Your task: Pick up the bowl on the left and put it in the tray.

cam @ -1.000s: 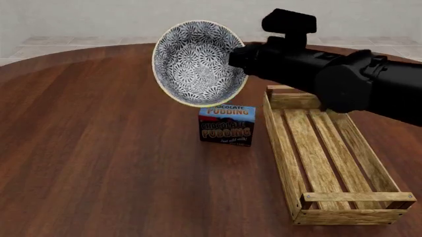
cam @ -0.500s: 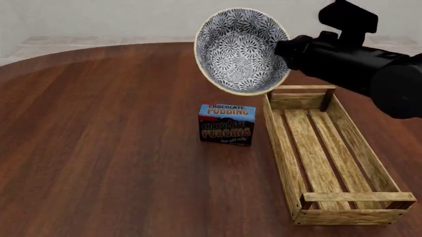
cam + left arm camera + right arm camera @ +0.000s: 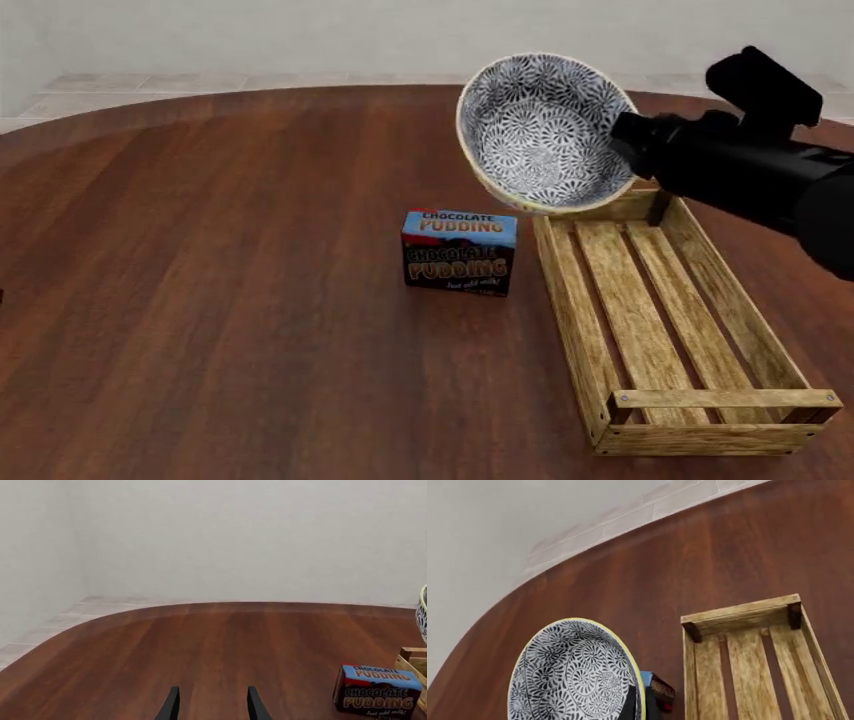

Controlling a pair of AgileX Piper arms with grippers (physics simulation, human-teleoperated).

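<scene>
The blue-grey and white floral bowl (image 3: 541, 125) hangs in the air, tipped on its side with its opening toward the camera. It is over the far end of the long light-wood tray (image 3: 570, 300). My right gripper (image 3: 623, 138) is shut on the bowl's right rim. The right wrist view shows the bowl (image 3: 570, 672) close up with a dark finger (image 3: 628, 705) against its rim, and the tray (image 3: 740, 615) lies beyond it. My left gripper (image 3: 212, 707) is open and empty low over the table at the left. A sliver of the bowl (image 3: 422, 615) shows at that view's edge.
A chocolate pudding box (image 3: 458, 251) stands on the round dark-wood table (image 3: 214, 300) just left of the tray's far end, below the bowl. It also shows as the pudding box (image 3: 377, 690) in the left wrist view. The black right arm (image 3: 761, 175) crosses above the tray.
The right arm has carried the bowl to the right and then down, from above the pudding box to over the tray's far end. Box and tray have not moved.
</scene>
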